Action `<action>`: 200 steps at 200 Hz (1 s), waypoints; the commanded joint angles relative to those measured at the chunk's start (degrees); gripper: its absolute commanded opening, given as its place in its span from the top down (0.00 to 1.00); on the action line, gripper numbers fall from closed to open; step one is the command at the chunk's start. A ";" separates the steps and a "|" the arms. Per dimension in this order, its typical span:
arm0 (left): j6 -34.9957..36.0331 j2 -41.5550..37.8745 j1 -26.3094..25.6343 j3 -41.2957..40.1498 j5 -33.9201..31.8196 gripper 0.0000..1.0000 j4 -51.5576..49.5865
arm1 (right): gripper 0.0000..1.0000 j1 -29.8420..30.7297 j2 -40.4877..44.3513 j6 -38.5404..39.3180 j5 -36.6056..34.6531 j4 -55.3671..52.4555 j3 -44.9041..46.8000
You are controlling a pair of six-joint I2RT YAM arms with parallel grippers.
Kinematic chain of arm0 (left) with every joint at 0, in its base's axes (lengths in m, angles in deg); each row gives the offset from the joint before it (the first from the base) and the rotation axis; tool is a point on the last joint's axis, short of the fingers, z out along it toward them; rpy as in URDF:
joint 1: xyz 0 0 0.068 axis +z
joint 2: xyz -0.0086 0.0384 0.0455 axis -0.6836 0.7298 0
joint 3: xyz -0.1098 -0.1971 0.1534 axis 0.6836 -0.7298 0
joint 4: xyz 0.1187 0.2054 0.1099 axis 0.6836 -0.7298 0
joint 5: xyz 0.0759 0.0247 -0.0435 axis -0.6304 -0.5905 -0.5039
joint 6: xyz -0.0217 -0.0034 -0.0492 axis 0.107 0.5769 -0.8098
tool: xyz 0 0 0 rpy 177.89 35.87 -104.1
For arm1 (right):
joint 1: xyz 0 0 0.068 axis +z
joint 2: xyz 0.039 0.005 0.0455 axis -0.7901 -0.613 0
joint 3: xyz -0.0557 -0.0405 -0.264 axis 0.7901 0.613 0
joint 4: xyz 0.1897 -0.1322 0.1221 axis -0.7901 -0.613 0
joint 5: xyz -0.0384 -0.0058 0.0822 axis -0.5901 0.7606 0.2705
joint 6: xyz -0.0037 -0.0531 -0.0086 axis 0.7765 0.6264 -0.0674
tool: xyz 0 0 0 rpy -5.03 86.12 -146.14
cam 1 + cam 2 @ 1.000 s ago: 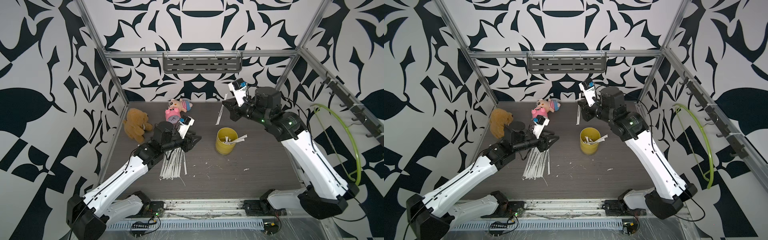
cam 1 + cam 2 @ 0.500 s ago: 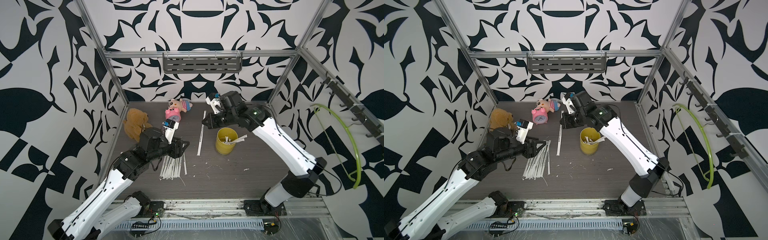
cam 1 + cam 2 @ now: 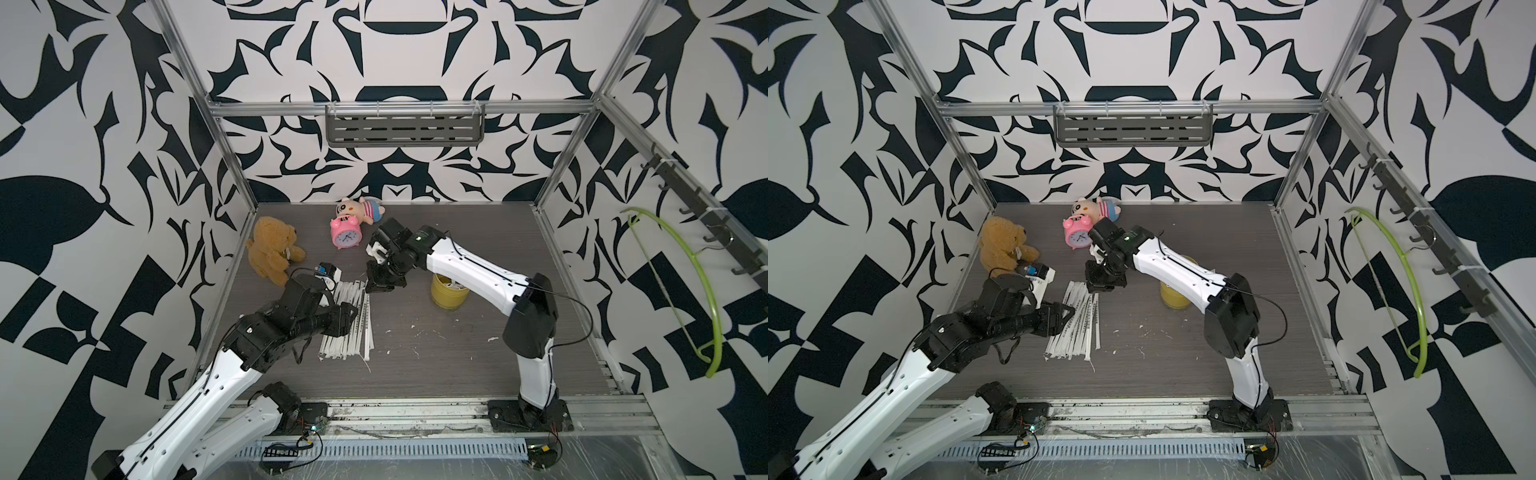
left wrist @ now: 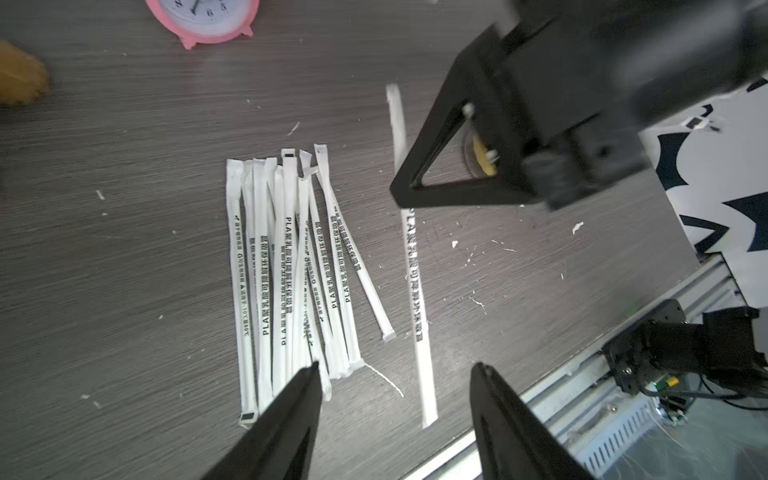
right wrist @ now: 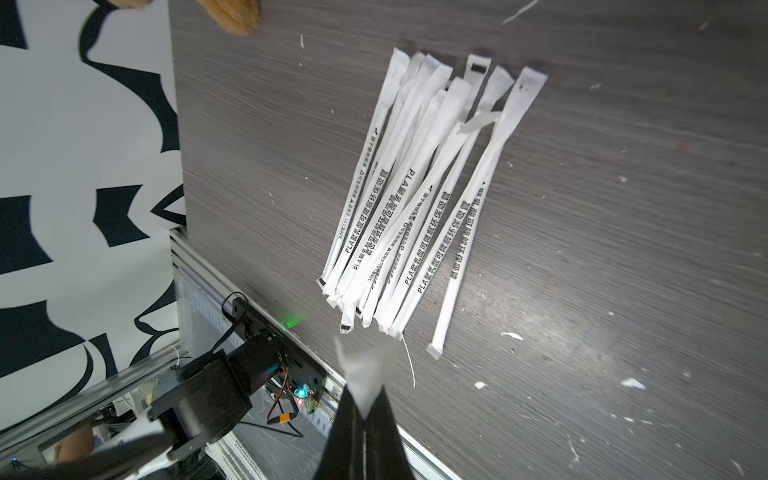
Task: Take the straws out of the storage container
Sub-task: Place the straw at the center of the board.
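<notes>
The yellow storage container stands right of centre, half hidden by my right arm; white straw ends show at its mouth. Several wrapped straws lie in a pile on the table. My right gripper hangs over the pile's far end, shut on one straw that points down along the pile's right side. Just left of the held straw, my left gripper hovers open over the pile, holding nothing.
A pink alarm clock, a brown teddy bear and a small plush doll sit at the back. White scraps dot the tabletop. The metal frame rail runs along the front edge.
My right arm swung left from above the container and came down to the pile with a straw in its grip. My left gripper drew back toward the front and opened wider.
</notes>
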 commanded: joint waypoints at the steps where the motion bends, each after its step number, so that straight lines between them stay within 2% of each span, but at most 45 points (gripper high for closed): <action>1: -0.59 -2.40 -0.04 -1.31 -2.08 0.36 -2.30 | 1.00 -0.38 -1.48 -2.34 1.15 2.38 -3.26; 57: -0.61 -4.61 0.00 -2.44 -1.33 0.36 -2.02 | 0.98 -1.00 -9.35 -3.38 3.03 2.66 -6.65; 103: -0.33 -5.06 0.00 -1.87 -1.20 0.36 -2.30 | 0.96 -2.50 -13.20 -4.24 7.36 2.18 -9.94; 140: -0.23 -5.27 -0.03 -2.39 -1.46 0.36 -1.71 | 0.93 -3.31 -15.64 -3.01 7.41 -0.67 -12.77; 174: -0.33 -4.92 -0.04 -2.69 -1.01 0.36 -1.00 | 0.85 -3.72 -17.07 -1.97 6.75 -2.17 -15.14; 200: -0.45 -5.09 0.00 -3.09 -1.04 0.36 -0.79 | 0.75 -3.77 -18.06 -1.34 6.71 -3.56 -16.98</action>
